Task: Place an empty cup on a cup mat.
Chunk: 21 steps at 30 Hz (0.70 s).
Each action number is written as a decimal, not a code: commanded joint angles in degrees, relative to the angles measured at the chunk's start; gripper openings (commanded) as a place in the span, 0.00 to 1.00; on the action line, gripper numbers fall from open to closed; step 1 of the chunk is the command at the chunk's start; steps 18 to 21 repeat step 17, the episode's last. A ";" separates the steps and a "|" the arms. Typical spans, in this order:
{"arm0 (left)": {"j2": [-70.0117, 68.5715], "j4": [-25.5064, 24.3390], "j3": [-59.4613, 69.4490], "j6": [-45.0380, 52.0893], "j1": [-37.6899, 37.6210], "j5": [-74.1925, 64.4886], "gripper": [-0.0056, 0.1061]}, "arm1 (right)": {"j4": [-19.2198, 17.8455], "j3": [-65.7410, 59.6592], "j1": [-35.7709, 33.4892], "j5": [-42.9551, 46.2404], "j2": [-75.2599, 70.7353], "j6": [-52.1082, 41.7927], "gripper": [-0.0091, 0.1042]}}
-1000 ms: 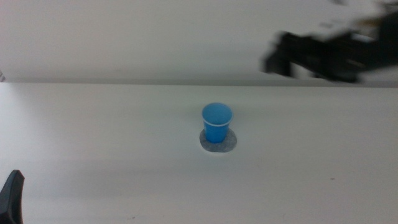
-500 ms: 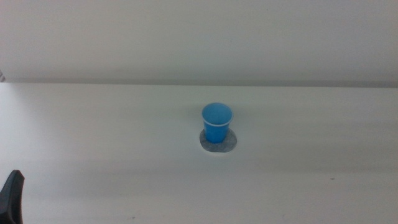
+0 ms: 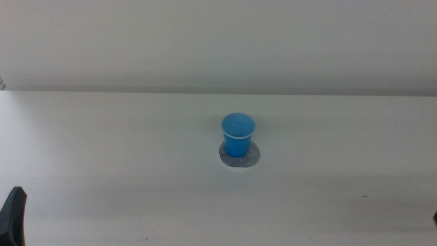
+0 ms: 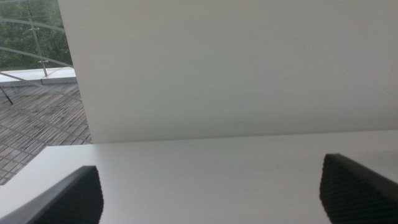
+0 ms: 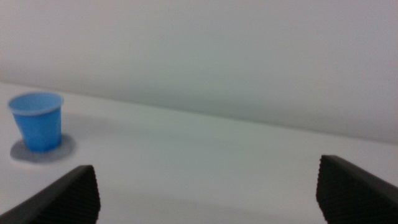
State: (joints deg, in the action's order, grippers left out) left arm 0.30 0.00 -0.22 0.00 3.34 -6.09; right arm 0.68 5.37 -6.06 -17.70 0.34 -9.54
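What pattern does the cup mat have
Speckled grey with a pale edge; the cup mat shows best in the middle view.

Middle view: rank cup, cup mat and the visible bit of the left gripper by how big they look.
1. Left gripper, but only a sliver shows at the bottom-left edge, and it sits nearest the camera, so its rank is unsure.
2. Cup mat and cup look about alike; the mat is wider, the cup taller. No firm order.

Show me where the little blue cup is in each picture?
Middle view: the small bright blue plastic cup stands mid-table.
Left wrist view: not in it.
Right wrist view: the cup is far off to one side.
Shared landmark: the round speckled grey mat beneath it.
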 commanded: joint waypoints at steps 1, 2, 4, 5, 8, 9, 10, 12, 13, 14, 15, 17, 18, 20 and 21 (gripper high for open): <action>-2.40 0.00 2.35 0.00 -0.48 0.67 0.89 | -0.68 -2.52 0.44 0.89 -2.32 -0.79 0.90; -2.40 0.00 2.35 0.00 -0.48 0.67 0.89 | -0.25 -3.63 0.44 0.89 -2.42 -0.79 0.90; -2.40 0.00 2.35 0.00 -0.48 0.67 0.89 | 0.05 -5.42 0.44 0.89 -2.42 -0.79 0.90; -2.40 0.00 2.35 0.00 -0.48 0.67 0.89 | 0.32 -6.38 0.44 0.89 -2.42 -0.79 0.90; -2.40 0.00 2.35 0.00 -0.48 0.67 0.89 | 1.06 -7.54 0.44 -1.99 -2.42 -0.53 0.90; -2.40 0.00 2.35 0.00 -0.48 0.67 0.89 | 1.06 -7.54 0.44 -2.30 -2.42 -0.53 0.90; -2.40 0.00 2.35 0.00 -0.48 0.67 0.89 | 1.06 -7.54 0.44 -2.14 -2.42 -0.53 0.90; -2.40 0.00 2.35 0.00 -0.48 0.67 0.89 | 1.06 -7.54 0.44 -2.14 -2.42 -0.53 0.90; -2.40 0.00 2.35 0.00 -0.48 0.67 0.89 | 1.06 -7.54 0.44 -2.14 -2.42 -0.53 0.90; -2.40 0.00 2.35 0.00 -0.48 0.67 0.89 | 1.06 -7.54 0.44 -2.14 -2.42 -0.53 0.90; -2.40 0.00 2.35 0.00 -0.48 0.67 0.89 | 1.06 -7.54 0.44 -2.14 -2.42 -0.53 0.90; -2.40 0.00 2.35 0.00 -0.48 0.67 0.89 | 1.15 -7.54 0.44 -2.14 -2.42 -0.53 0.90; -2.40 0.00 2.35 0.00 -0.48 0.67 0.89 | 1.15 -7.54 0.44 -2.14 -2.42 -0.53 0.90; -2.40 0.00 2.35 0.00 -0.48 0.67 0.89 | 1.15 -7.54 0.44 -2.14 -2.42 -0.53 0.90; -2.40 0.00 2.35 0.00 -0.48 0.67 0.89 | 1.15 -7.54 0.44 -2.14 -2.42 -0.53 0.90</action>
